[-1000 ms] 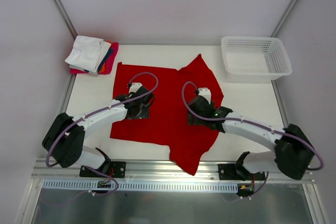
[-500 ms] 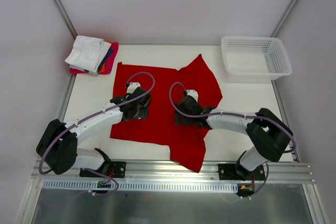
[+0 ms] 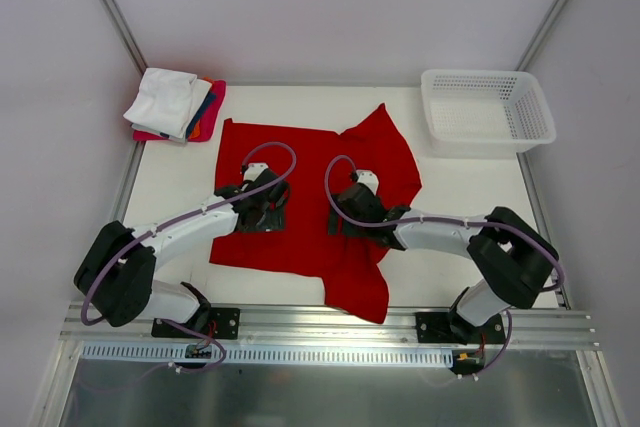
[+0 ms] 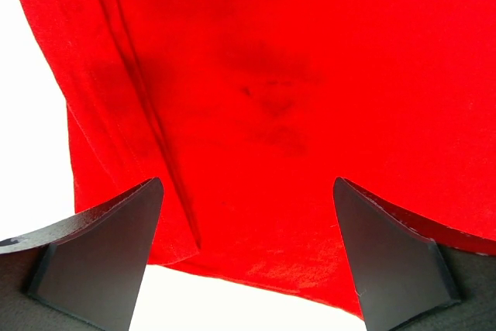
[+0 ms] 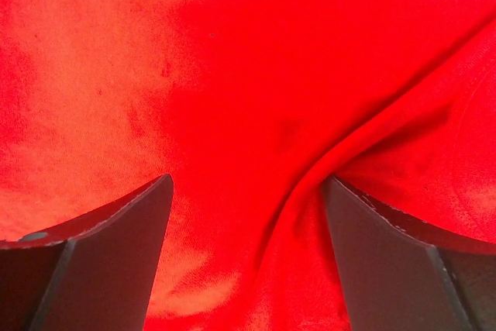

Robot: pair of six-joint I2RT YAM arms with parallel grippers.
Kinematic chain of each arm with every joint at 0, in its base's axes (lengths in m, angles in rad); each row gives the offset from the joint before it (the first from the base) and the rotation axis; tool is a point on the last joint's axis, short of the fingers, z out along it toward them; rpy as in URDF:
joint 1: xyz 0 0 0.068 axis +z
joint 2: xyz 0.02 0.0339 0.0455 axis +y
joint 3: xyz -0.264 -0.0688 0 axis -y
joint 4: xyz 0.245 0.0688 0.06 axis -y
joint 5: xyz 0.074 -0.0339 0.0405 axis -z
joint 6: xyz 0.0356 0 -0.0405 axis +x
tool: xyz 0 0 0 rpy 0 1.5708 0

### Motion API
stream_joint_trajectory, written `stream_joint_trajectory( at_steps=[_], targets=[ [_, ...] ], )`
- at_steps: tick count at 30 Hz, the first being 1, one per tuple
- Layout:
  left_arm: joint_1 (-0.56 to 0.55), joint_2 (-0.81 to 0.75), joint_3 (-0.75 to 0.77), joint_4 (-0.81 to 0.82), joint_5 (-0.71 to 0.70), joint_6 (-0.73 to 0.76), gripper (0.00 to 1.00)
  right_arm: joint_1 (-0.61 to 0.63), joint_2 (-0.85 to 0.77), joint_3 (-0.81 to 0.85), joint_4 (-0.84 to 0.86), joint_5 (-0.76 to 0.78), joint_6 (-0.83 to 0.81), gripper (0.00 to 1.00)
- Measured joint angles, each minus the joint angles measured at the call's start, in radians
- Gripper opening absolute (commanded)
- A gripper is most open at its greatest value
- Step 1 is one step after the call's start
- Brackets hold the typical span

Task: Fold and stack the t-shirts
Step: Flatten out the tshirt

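Fingers [image 4: 101, 257] of left gripper [image 3: 262, 209] wide apart, gripping nothing, low over left part of red t-shirt [image 3: 305, 237], cloth edge and white table [image 3: 175, 177] showing below. Far left corner: stack of folded shirts [image 3: 172, 105], white on top, blue, orange and pink-red edges beneath. Red t-shirt spread mid-table, right side rumpled and folded over. Fingers [image 5: 387, 261] of right gripper [image 3: 350, 215] likewise apart, empty, over a crease. Far right: white basket [image 3: 487, 112], apart from the shirt.

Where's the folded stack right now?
Top view: the stack sits at the far left corner of the table, just beyond the red shirt, across from the basket.
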Motion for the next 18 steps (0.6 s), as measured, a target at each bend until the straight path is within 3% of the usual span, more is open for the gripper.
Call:
stream_joint_trajectory(
  at_steps=[8,18],
  targets=[
    [0.009,-0.008,0.000,0.002,0.031,0.006,0.94,0.006,-0.076,-0.076,0.001,0.024,0.052,0.87],
    [0.037,-0.049,-0.001,0.025,0.063,0.012,0.94,0.008,-0.227,-0.167,-0.156,0.101,0.104,0.88]
  ],
)
